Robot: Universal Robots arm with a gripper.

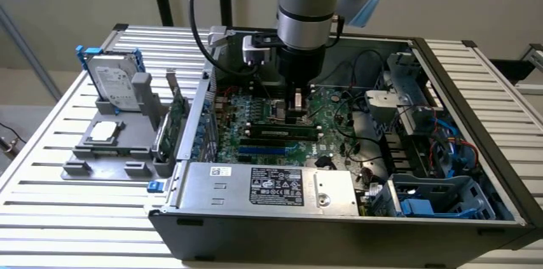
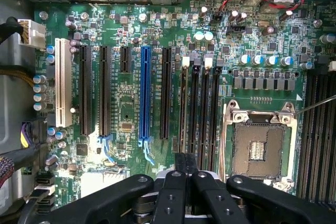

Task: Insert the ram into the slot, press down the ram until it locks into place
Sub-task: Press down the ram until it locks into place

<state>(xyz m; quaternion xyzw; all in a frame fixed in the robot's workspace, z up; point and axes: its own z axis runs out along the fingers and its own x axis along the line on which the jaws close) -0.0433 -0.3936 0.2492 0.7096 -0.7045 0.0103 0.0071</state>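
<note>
A slatted silver metal table (image 1: 85,218) carries one open grey steel computer case (image 1: 339,231), which takes up the centre and right of the exterior view. One grey robot arm (image 1: 309,2) comes straight down from the top centre into the case. At the lower edge of the case's opening lies one silver power-supply box (image 1: 271,186). On the exterior view's left stands one grey plastic fixture (image 1: 110,148) holding one hard drive (image 1: 114,81).

The green motherboard (image 2: 126,108) lies flat on the case floor. In the wrist view it bears four parallel black memory sockets (image 2: 206,114), one blue slot (image 2: 145,93), one white slot (image 2: 62,85) and one open square processor socket (image 2: 260,148).

The ram (image 1: 280,130) (image 2: 183,108), one long thin green stick, stands on edge in the slot (image 2: 185,62), the outermost of the four and the one nearest the blue slot. The other three sockets lie just beside it.

The black gripper (image 1: 297,113) (image 2: 185,156) hangs upright over one end of the ram. Its two fingers (image 2: 173,192) are drawn together with no gap between them. I cannot tell whether their tips touch the ram's top edge. In the exterior view, black cables (image 1: 360,84) loop near the gripper on its right, and the case's left wall stands well apart.
</note>
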